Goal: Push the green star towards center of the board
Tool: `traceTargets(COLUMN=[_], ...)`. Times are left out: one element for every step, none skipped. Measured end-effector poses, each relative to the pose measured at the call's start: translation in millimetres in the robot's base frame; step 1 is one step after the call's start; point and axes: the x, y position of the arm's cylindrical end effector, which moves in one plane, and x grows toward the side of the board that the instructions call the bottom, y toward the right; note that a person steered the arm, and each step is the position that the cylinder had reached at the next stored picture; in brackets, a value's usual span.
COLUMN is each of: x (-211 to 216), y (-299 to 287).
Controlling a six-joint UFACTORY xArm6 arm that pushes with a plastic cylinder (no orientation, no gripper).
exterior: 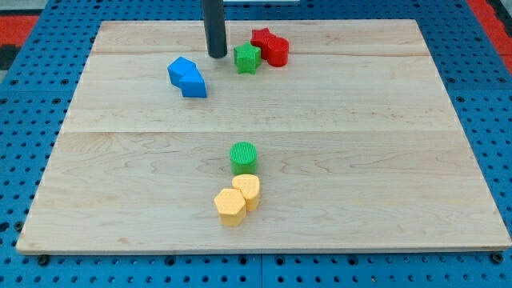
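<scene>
The green star (247, 58) lies near the view's top, a little left of centre, touching a red star (262, 39) and a red cylinder (278, 51) on its right. My tip (217, 55) rests on the board just left of the green star, with a small gap between them. The dark rod rises straight up out of the view.
Two blue blocks (187, 77) lie together left of and below my tip. A green cylinder (243, 156) stands below the board's centre, with two yellow blocks (238, 199) touching just under it. The wooden board (400, 160) sits on a blue pegboard.
</scene>
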Motion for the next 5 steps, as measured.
traceTargets(x=[-1.0,69.7,126.1,108.5,144.2], y=[33.7,52.0,71.6,77.5,104.1])
